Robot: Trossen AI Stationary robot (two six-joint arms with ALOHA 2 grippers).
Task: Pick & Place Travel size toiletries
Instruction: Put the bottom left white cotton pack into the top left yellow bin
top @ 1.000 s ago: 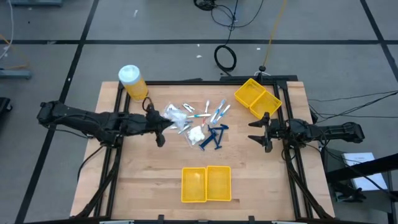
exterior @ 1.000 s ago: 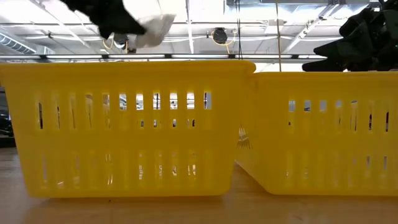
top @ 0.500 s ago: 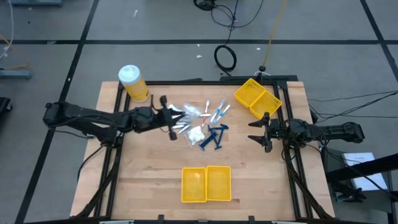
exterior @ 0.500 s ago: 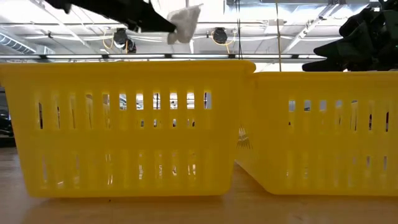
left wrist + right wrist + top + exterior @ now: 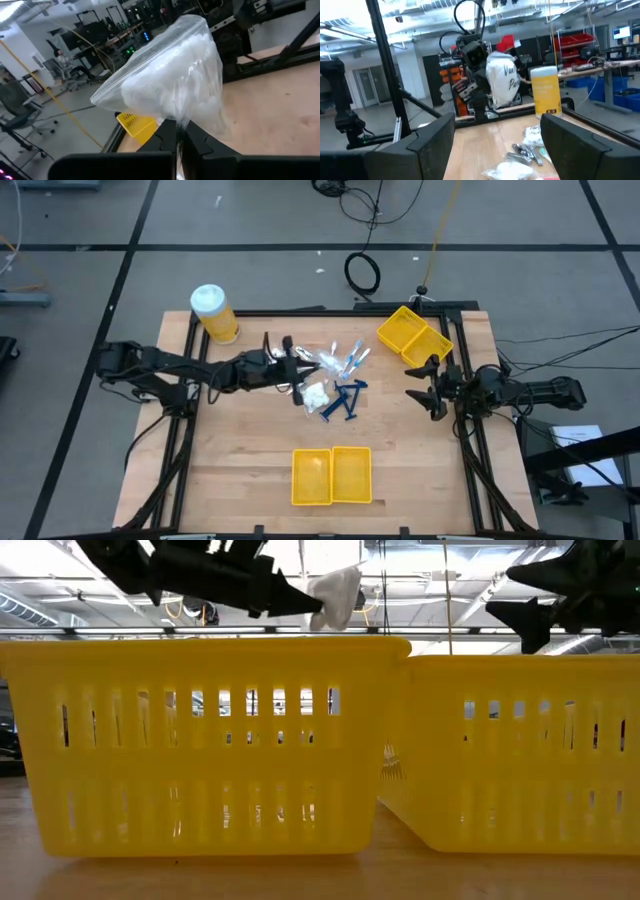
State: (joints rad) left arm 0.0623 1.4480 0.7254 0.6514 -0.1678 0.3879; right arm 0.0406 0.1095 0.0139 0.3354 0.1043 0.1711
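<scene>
While the yellow two-compartment bin sits at the bottom centre of the high view, nearest the low camera, both arms work farther up the frame. Left gripper, on an arm stretched flat from the left edge toward the middle, is pinched tight on a clear packet of white bits; in the low view that packet hangs above the bin's rim at upper centre. Right gripper, at centre right, points toward the middle with its fingers spread wide and nothing between them.

Just below the left gripper lies the pile of toiletries on the wooden table: one more white packet, a cluster of dark blue razors, about three though they overlap, and several thin white sticks with small silvery pieces beside them, too small to count.

Farther up, a second yellow bin sits at upper right, and one yellow jar with a white lid at upper left.
</scene>
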